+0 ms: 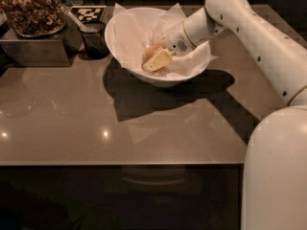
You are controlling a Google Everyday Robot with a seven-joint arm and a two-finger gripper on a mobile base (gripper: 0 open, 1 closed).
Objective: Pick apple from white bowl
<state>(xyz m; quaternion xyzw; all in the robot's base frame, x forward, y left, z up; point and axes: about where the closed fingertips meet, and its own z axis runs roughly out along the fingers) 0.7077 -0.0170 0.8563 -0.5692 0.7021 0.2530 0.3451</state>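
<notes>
Camera view: gripper [155,59] deep inside white bowl [123,37], apple [150,50] right behind its tip; clenched or released, cannot tell. Likely light, firm, smooth, apt to roll on paper lining [194,61]; best squeezed across widest middle.

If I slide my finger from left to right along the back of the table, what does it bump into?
Container of brown snacks → dark cup → white bowl → robot arm. The gripper is inside the bowl, at the apple.

The end effector [157,60] inside the white bowl [110,38] hides most of the apple [150,51].
</notes>
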